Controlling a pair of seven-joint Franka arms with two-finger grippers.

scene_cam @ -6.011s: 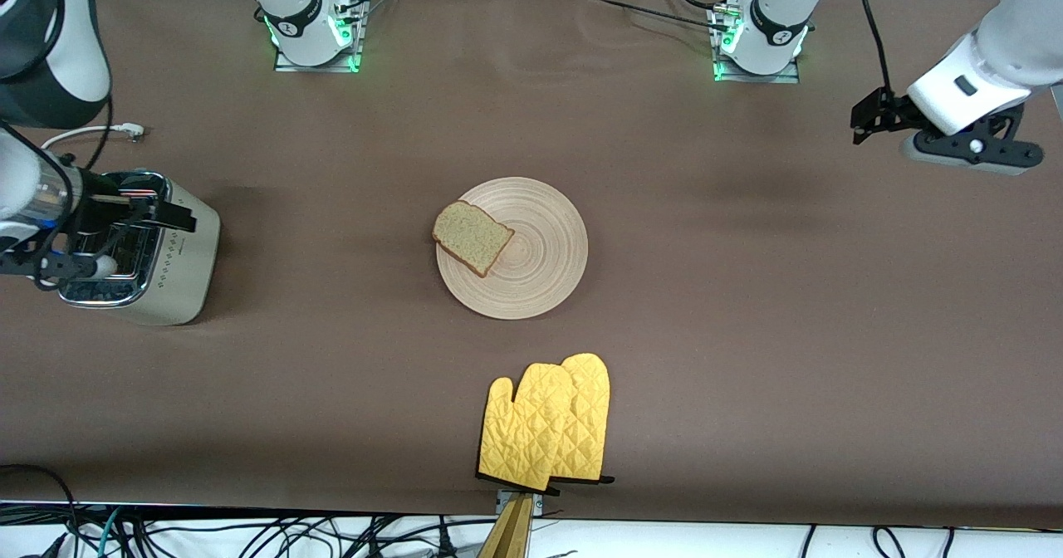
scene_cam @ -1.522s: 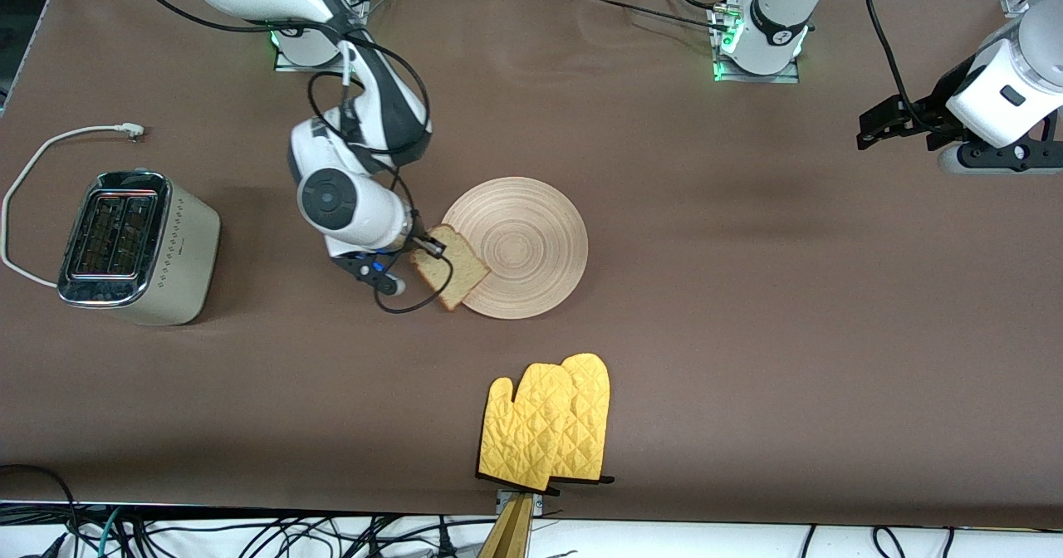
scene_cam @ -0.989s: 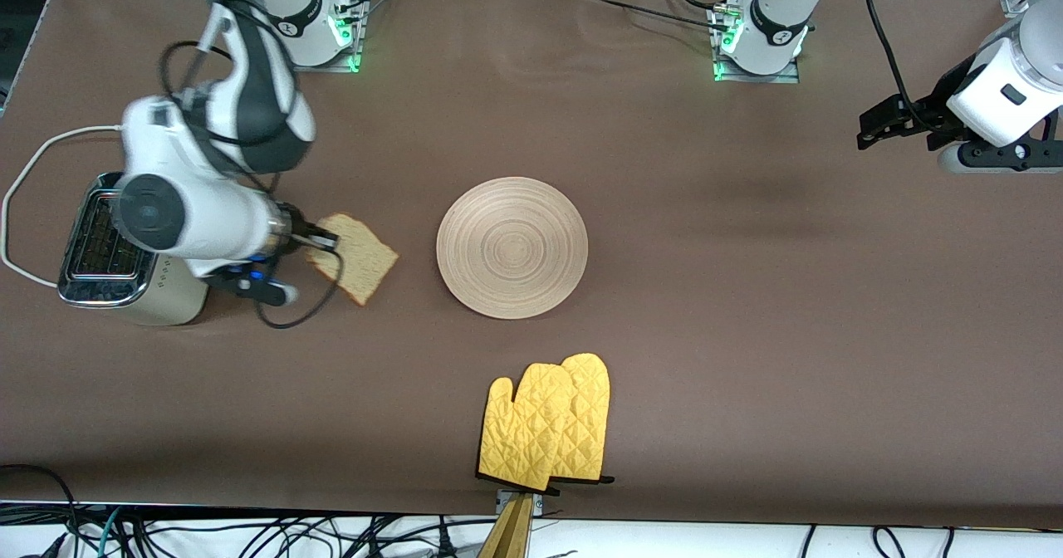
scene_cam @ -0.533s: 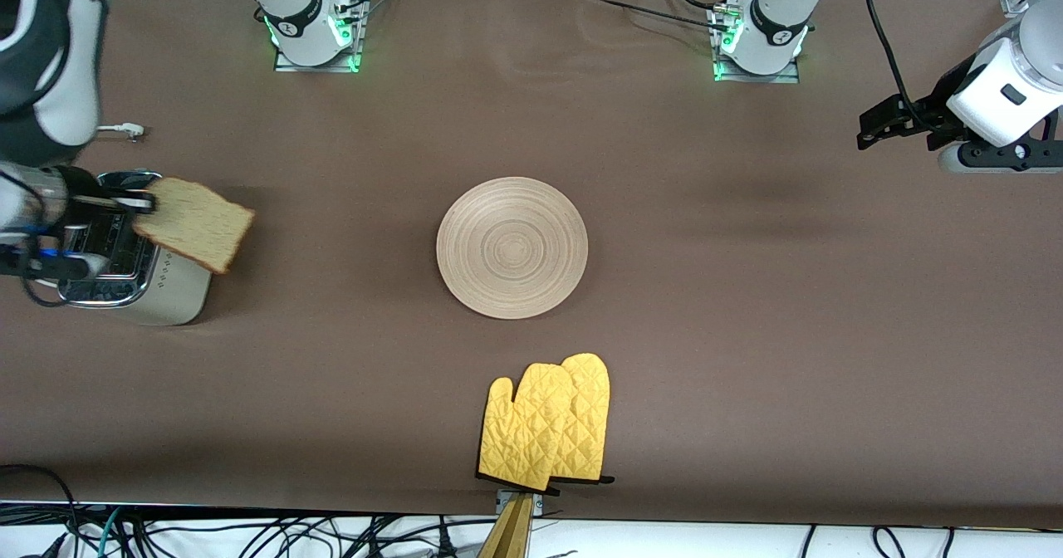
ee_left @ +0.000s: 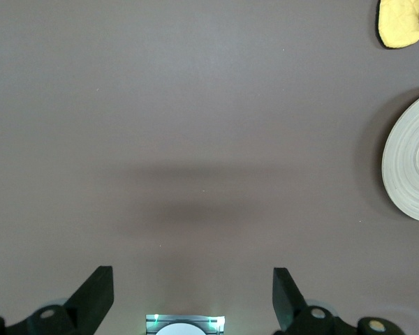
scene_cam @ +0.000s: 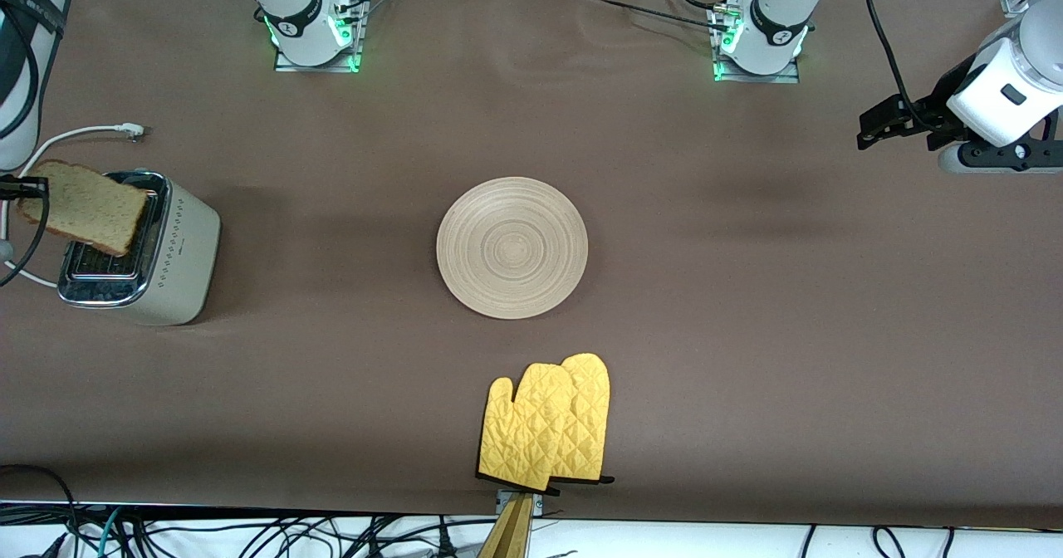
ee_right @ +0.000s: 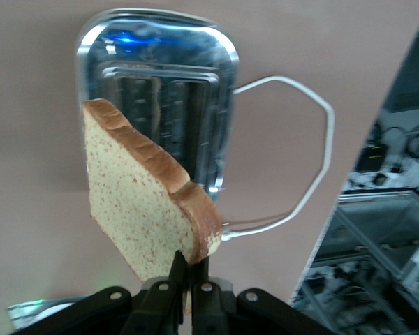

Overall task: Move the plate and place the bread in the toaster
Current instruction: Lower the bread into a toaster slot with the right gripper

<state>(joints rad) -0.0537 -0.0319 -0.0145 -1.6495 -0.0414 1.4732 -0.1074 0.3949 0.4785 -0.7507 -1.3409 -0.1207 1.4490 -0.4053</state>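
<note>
While pinching the bread (scene_cam: 83, 207) by one crust corner in the clenched right gripper (ee_right: 185, 279), hovering it tilted over the toaster (scene_cam: 166, 259). Risking catching the chrome rim if lowering askew, or the slice pivoting out of so small a grip. Leaving the plate (scene_cam: 512, 247) mid-surface. Holding the left gripper (ee_left: 192, 276) released, waiting over its end of the surface (scene_cam: 747, 334).

Brown table (scene_cam: 747, 334): toaster (scene_cam: 178, 259), plate (scene_cam: 512, 247), mitts (scene_cam: 548, 421).
</note>
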